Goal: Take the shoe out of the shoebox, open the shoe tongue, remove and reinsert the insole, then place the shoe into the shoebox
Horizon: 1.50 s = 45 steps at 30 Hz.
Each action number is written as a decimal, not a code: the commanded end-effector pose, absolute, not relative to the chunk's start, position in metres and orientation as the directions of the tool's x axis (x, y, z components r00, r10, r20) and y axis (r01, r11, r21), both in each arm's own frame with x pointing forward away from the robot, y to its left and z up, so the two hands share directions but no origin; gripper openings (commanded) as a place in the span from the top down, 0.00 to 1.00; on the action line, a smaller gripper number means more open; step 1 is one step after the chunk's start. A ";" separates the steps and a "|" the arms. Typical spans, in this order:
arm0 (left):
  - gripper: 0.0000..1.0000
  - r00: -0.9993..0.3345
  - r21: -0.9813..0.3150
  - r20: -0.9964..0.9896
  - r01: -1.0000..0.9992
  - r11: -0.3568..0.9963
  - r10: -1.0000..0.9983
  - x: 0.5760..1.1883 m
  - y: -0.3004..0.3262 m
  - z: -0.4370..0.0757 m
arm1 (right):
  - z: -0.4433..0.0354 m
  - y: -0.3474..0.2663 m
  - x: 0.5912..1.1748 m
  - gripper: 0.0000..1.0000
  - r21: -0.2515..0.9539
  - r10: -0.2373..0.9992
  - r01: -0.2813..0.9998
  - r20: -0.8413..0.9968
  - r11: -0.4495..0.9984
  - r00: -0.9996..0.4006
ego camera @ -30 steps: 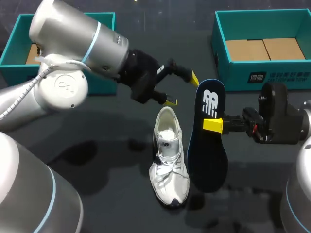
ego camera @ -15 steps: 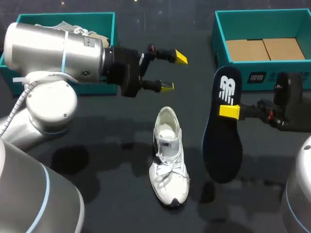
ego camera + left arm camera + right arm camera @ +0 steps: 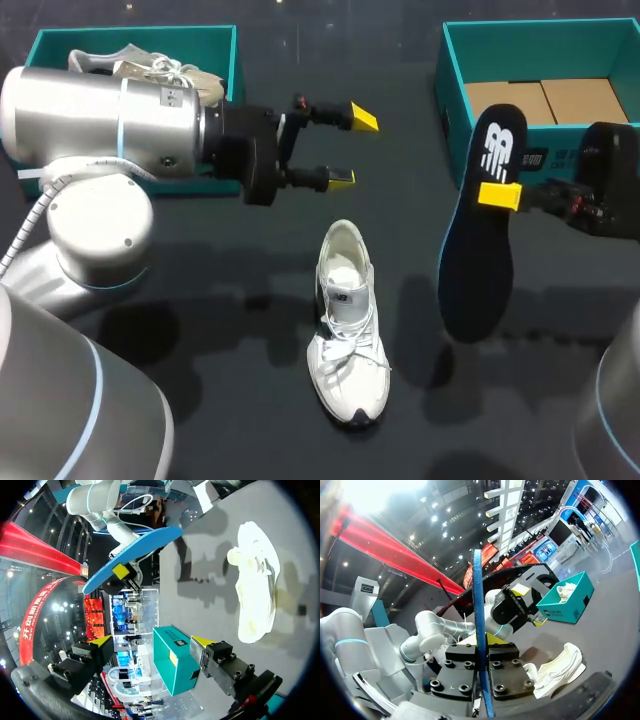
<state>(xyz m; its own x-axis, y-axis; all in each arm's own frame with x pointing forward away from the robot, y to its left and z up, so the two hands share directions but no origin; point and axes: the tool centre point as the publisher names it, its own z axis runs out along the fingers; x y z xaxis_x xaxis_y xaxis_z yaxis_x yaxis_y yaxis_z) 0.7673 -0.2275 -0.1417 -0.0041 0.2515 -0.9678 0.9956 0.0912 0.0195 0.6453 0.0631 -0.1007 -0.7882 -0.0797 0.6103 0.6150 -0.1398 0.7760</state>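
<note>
A white sneaker (image 3: 348, 330) lies on the dark table, toe toward me, its opening facing up. My right gripper (image 3: 497, 195) is shut on a dark insole (image 3: 475, 270), held in the air to the right of the shoe and in front of the right teal shoebox (image 3: 452, 90). In the right wrist view the insole (image 3: 480, 605) stands edge-on between the fingers of my right gripper (image 3: 482, 652), with the sneaker (image 3: 555, 670) beyond. My left gripper (image 3: 347, 150) hangs open and empty, above and behind the shoe. In the left wrist view my left gripper (image 3: 150, 641) has the sneaker (image 3: 257, 585) and the insole (image 3: 135, 555) ahead.
The right shoebox has cardboard (image 3: 545, 100) on its floor. A second teal shoebox (image 3: 140, 36) at the back left holds another pale shoe (image 3: 150, 62), partly hidden by my left arm. Dark tabletop (image 3: 220, 330) lies open left of the sneaker.
My right arm has carried the insole right and forward, away from the shoe toward the right box. My left arm has risen a little, fingers still open.
</note>
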 end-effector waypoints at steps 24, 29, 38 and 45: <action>0.00 0.116 0.141 -0.981 0.976 0.164 0.153 0.779 -0.208 -0.132 | -0.087 0.048 0.734 1.00 0.604 -0.134 0.791 0.780 -0.095 -0.612; 0.00 0.133 0.158 -0.979 0.974 0.163 0.153 0.777 -0.210 -0.133 | -0.089 0.051 0.740 1.00 0.586 -0.146 0.805 0.791 -0.098 -0.594; 0.00 0.129 0.143 -0.981 0.985 0.097 0.142 0.782 -0.214 -0.135 | -0.107 0.070 0.783 1.00 0.388 -0.178 0.920 0.902 -0.059 -0.393; 0.00 0.129 0.143 -0.981 0.985 0.097 0.142 0.782 -0.214 -0.135 | -0.106 0.070 0.787 1.00 0.397 -0.161 0.916 0.902 -0.056 -0.400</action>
<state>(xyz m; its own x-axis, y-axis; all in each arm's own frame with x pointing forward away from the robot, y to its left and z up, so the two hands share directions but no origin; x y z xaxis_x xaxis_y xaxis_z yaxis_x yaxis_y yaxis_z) 0.7800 -0.2138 -0.1352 0.1275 0.1389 -0.9821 0.9846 0.1013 0.1422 0.7842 0.0707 -0.1040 -0.4022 -0.1557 0.9022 0.9155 -0.0668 0.3966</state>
